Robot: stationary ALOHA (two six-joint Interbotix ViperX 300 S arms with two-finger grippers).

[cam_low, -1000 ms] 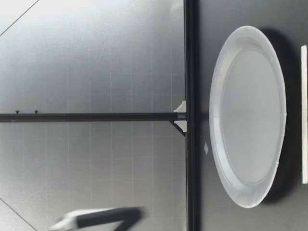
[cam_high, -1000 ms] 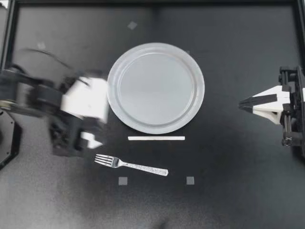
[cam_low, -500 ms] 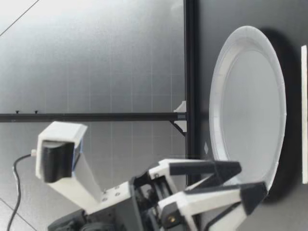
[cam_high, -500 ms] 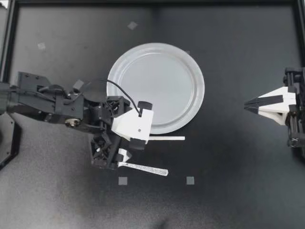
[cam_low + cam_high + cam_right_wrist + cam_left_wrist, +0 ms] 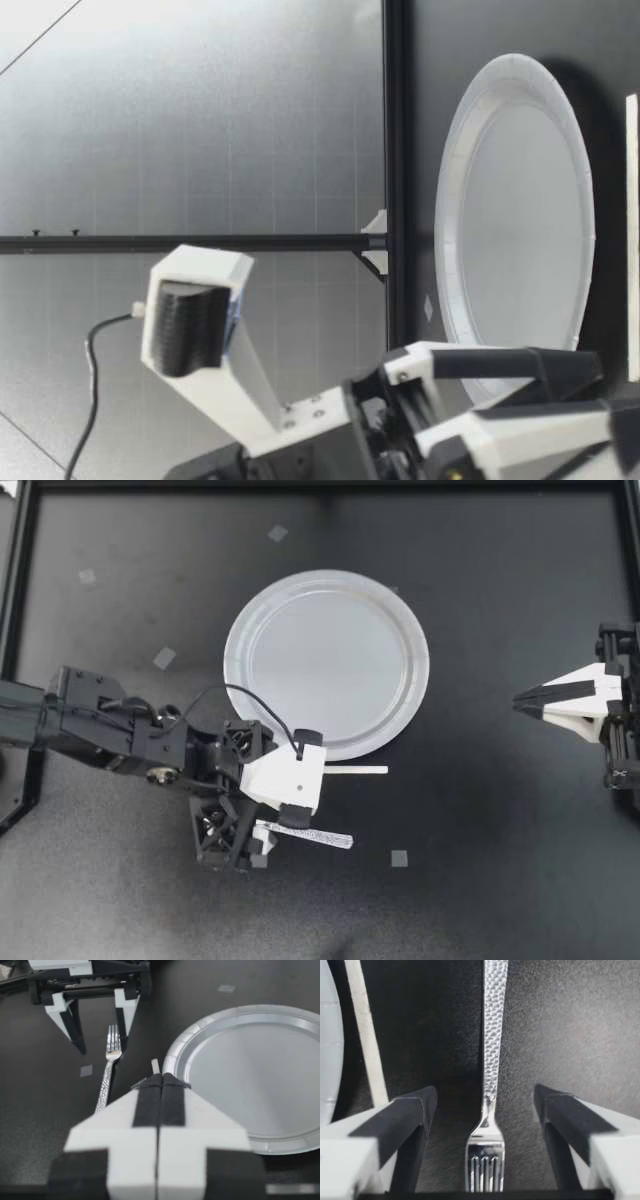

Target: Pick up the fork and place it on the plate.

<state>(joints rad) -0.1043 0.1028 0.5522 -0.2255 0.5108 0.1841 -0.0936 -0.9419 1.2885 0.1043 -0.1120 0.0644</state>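
My left jaws are wide open, one each side of the fork [image 5: 315,835] by its prongs. It lies on the desk [image 5: 500,880], handle pointing to 3 o'clock, plate [image 5: 327,665] at 12. Right jaws shut, far off

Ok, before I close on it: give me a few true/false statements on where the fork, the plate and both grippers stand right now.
1. The left gripper is open and straddles the fork without touching it. True.
2. The fork is already on the plate. False: it lies on the table, beside the plate.
3. The right gripper is shut and holds nothing. True.
4. The fork's tines point away from the left wrist. False: the tines are at the wrist end and the handle runs out ahead of the gripper.
5. A white strip lies on the table between the plate and the fork. True.
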